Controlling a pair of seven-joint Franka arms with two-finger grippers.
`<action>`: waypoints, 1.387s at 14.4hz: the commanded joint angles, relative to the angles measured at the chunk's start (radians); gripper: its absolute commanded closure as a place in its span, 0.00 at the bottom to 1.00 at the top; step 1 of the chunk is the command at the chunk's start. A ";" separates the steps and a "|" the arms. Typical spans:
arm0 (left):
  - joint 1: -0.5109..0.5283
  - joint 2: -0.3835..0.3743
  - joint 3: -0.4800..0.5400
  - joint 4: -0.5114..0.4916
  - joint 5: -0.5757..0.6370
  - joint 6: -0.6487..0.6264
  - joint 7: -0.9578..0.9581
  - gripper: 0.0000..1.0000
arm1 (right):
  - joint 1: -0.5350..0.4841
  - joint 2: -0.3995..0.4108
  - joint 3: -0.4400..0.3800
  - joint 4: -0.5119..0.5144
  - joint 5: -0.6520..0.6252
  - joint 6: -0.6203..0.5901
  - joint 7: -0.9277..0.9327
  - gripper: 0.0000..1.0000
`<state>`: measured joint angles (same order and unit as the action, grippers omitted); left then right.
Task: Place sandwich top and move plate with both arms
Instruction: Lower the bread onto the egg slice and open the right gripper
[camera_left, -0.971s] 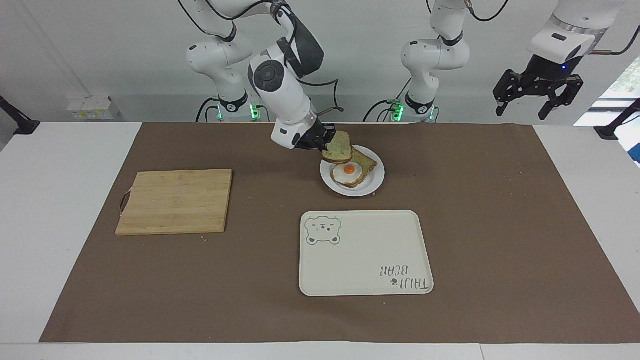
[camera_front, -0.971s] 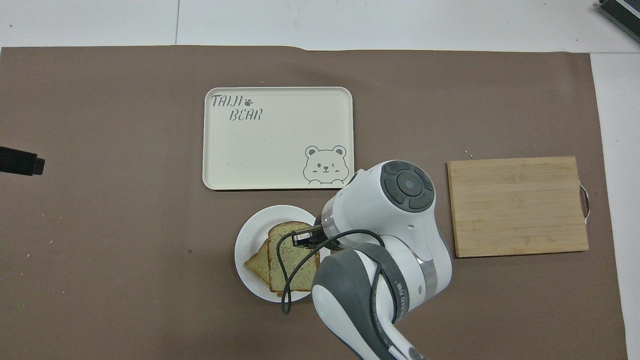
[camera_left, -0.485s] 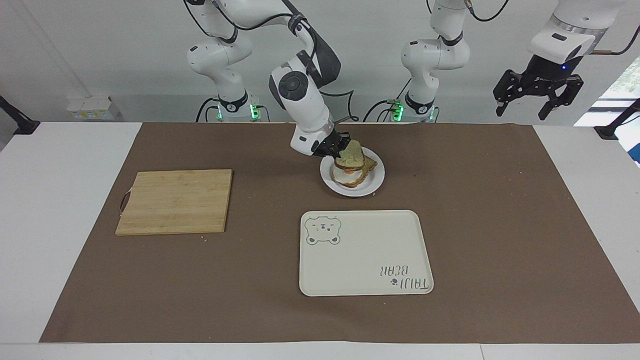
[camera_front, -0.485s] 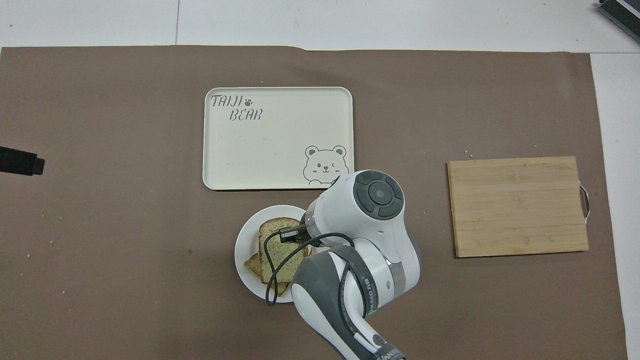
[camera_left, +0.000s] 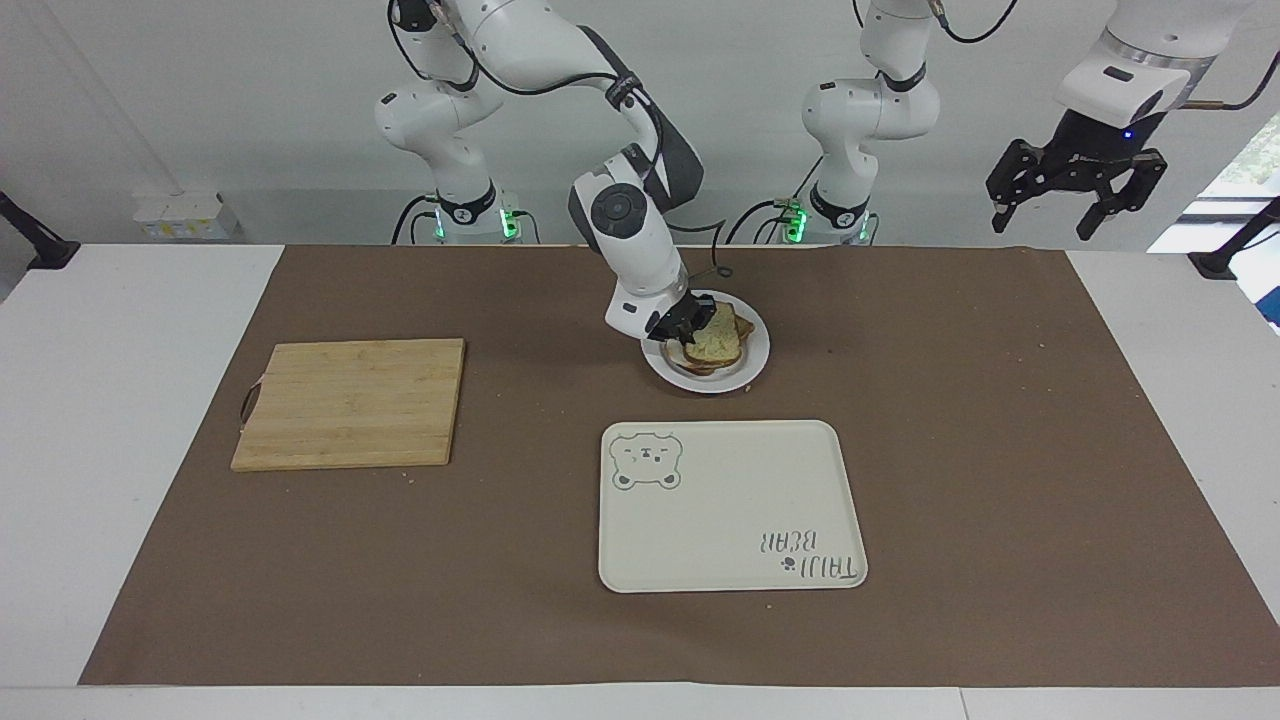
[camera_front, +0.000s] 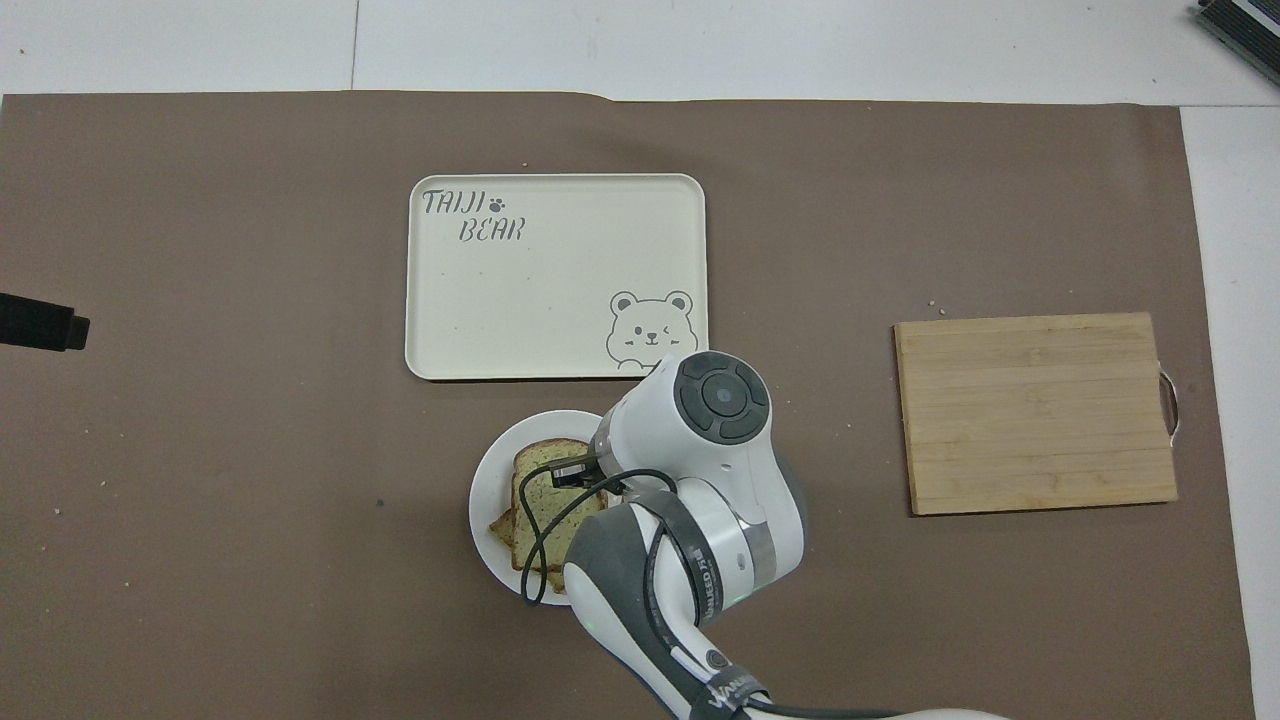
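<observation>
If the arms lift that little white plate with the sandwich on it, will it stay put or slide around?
The plate looks smooth and glazed, so probably slippery to grip. The sandwich top sits askew on the lower slice, so it may shift if tilted.

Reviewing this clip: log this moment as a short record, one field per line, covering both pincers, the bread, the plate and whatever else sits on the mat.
right pincer: shut on the sandwich top, low over the plate
sandwich top: lying over the lower slice, egg no longer visible
left pincer: open, holding nothing, raised off the mat at the left arm's end, waiting
plate: on the brown mat, nearer to the robots than the bear tray
bear tray: nothing on it
cutting board: toward the right arm's end, nothing on it
</observation>
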<state>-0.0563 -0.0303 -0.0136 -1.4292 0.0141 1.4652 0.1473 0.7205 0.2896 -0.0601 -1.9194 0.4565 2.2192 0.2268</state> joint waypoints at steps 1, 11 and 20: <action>0.010 -0.011 -0.006 0.000 0.006 -0.013 -0.006 0.00 | 0.002 -0.001 0.002 -0.009 0.025 0.016 -0.004 1.00; 0.010 -0.011 -0.006 0.000 0.006 -0.014 -0.006 0.00 | 0.004 0.000 0.000 0.000 -0.080 0.014 0.017 0.00; 0.010 -0.011 -0.006 0.000 0.006 -0.014 -0.006 0.00 | -0.080 -0.101 -0.011 0.020 -0.311 -0.050 0.143 0.00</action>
<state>-0.0563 -0.0303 -0.0136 -1.4292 0.0141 1.4652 0.1473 0.6998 0.2460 -0.0775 -1.8940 0.1830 2.2120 0.3634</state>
